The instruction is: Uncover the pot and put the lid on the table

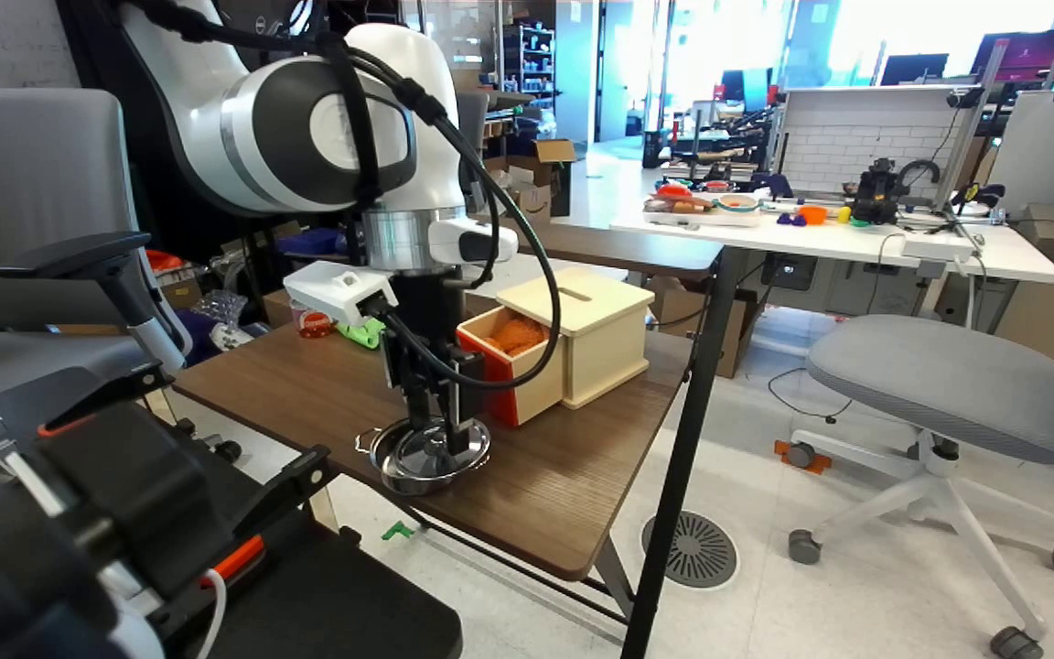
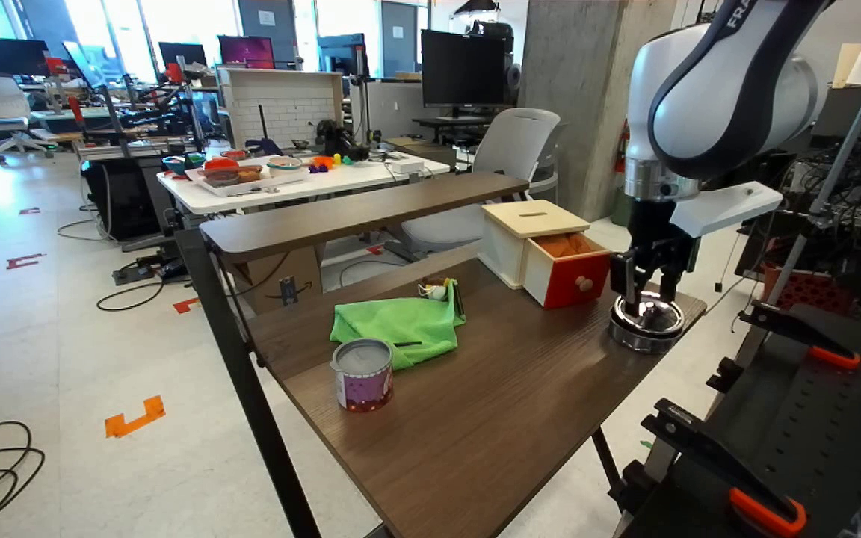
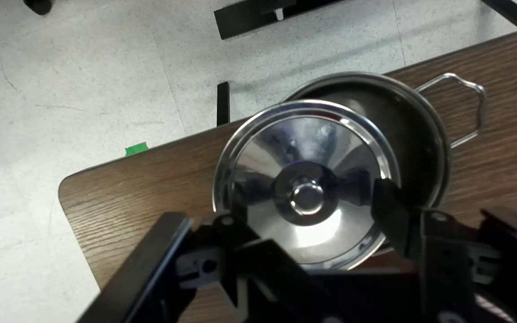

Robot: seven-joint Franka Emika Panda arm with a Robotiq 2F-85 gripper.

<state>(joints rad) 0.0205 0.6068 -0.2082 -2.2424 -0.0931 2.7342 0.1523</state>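
A shiny steel lid (image 3: 281,148) with a round knob sits off-centre over a steel pot (image 3: 420,134) in the wrist view. Part of the pot's dark inside shows beside it. The pot (image 1: 413,485) and lid (image 2: 661,317) also show in both exterior views, on the brown table (image 2: 505,396) close to its edge. My gripper (image 3: 310,196) is open, its fingers wide apart on either side of the knob. Neither finger touches the knob. In both exterior views the gripper (image 1: 438,432) points straight down, low over the lid.
A pale wooden box (image 1: 605,343) with an open red-fronted drawer (image 2: 569,280) stands close beside the gripper. An orange thing lies in the drawer. A green cloth (image 2: 400,325) and a purple tin (image 2: 365,385) are farther along the table. Black clamps (image 2: 722,463) sit beside the table.
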